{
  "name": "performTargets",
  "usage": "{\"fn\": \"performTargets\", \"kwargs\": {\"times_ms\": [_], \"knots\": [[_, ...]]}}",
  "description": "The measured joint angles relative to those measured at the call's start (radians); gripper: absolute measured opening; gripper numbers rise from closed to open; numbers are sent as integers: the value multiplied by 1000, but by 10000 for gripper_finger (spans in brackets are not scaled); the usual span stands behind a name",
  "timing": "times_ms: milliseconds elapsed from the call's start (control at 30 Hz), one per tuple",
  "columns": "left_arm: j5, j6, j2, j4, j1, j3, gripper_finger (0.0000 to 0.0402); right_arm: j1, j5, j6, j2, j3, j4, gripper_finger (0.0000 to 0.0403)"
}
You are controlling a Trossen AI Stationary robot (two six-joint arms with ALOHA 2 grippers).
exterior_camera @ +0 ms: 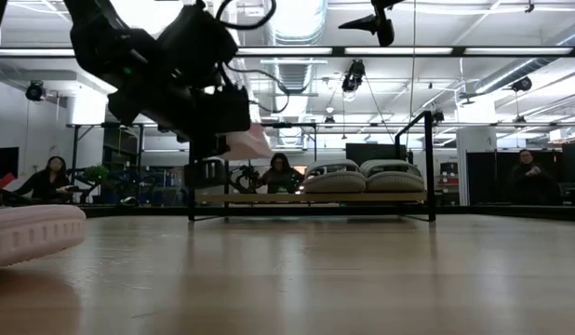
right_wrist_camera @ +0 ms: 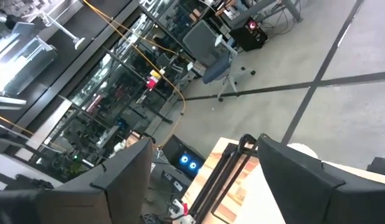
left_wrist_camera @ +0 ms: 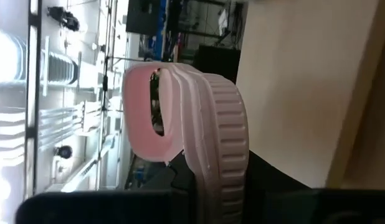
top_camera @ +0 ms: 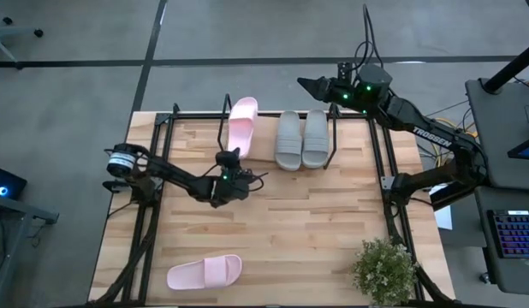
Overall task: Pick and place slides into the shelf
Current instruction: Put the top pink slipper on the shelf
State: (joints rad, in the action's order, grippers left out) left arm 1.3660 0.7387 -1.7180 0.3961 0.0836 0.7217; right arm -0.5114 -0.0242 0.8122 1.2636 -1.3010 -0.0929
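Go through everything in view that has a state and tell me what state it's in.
Pale pink foam slide: clamped in left gripper, by the shelf.
Second pink slide: flat on table, near edge.
Grey foam pair: side by side on wooden shelf.
Right gripper: open, empty, behind shelf.

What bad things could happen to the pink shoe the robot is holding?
The left gripper pinches the pink slide by one end only, so the shoe could sag or slip out before it lies flat on the shelf. The grey pair already sits right beside the free spot, so the pink one might bump them. The other pink slide lies far off near the table's front edge, a long reach later.
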Motion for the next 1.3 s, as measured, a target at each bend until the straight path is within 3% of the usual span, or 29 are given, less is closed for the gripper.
{"fn": "performTargets", "kwargs": {"times_ms": [200,500,967,1300], "knots": [[-129,-10,-3,-49,-23,-4,43,0,0,7,0,0,2,277],[-97,-207,-7,-274,-54,-4,43,0,2,7,0,0,2,274],[-208,-275,-7,-282,-56,-5,46,0,19,7,0,-1,2,278],[-296,-318,-7,-283,-58,-4,216,0,19,7,0,-1,2,276]]}}
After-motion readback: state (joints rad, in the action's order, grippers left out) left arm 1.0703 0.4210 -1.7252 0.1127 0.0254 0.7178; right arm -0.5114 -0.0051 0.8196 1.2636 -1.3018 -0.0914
